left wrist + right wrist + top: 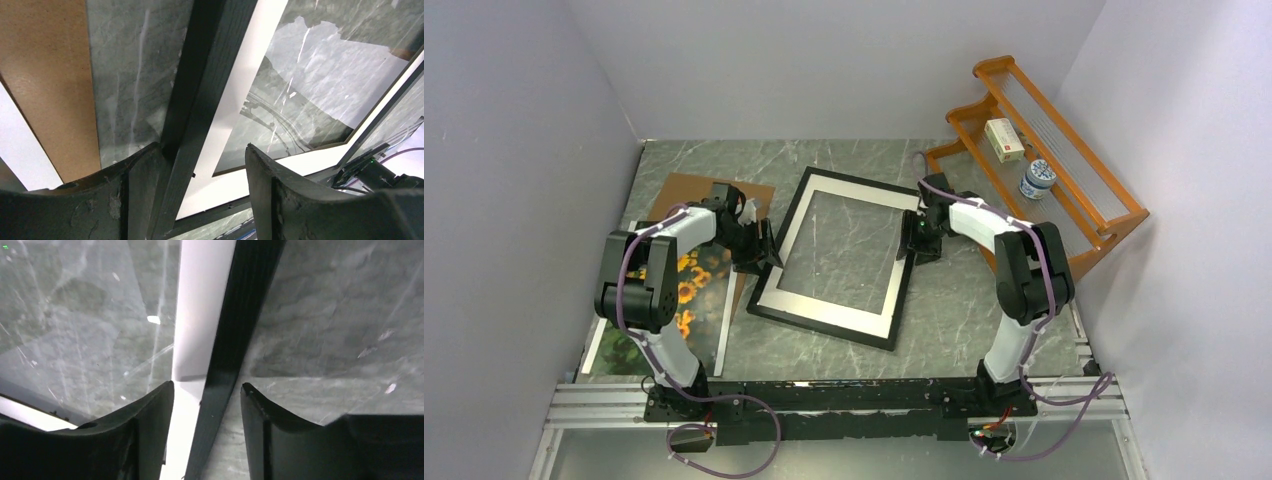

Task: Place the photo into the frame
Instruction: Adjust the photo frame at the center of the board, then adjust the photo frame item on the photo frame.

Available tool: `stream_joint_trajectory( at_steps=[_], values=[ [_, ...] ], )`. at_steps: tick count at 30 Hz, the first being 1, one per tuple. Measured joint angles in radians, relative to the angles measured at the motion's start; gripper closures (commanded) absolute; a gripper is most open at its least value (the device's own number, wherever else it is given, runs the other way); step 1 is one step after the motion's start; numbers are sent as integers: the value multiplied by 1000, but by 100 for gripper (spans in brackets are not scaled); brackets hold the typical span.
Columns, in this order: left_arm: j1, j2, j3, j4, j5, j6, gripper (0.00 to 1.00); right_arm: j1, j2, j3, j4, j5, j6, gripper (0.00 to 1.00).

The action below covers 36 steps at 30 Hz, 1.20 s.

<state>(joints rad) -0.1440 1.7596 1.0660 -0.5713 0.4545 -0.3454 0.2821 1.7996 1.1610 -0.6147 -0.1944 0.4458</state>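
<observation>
The black frame (820, 322), with a white mat border and a clear pane, lies flat at the table's middle. My left gripper (764, 255) is open at its left edge. In the left wrist view the jaws (202, 146) straddle the black frame bar (195, 75), and the left finger touches it. My right gripper (912, 238) is open at the frame's right edge, and its jaws (207, 385) straddle the frame bar (245, 305) with gaps on both sides. The sunflower photo (692, 285) lies flat at the left, partly hidden under my left arm.
A brown backing board (686, 192) lies behind the photo; it also shows in the left wrist view (45, 75). An orange wooden rack (1074, 200) stands at the back right, holding a white box (1004, 140) and a blue-and-white jar (1036, 180). Walls close in on three sides.
</observation>
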Motion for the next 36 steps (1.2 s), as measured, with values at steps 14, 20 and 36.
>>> stream_joint_trajectory(
  at_steps=[14,20,36],
  values=[
    [-2,-29,0,8,0,-34,29,83,-151,-82,-121,72,137,28],
    [-2,-32,-13,12,0,-34,30,197,-162,-120,-163,76,164,31],
    [-2,-48,-46,32,-9,-34,32,288,-138,-134,-232,100,172,42]
  ],
)
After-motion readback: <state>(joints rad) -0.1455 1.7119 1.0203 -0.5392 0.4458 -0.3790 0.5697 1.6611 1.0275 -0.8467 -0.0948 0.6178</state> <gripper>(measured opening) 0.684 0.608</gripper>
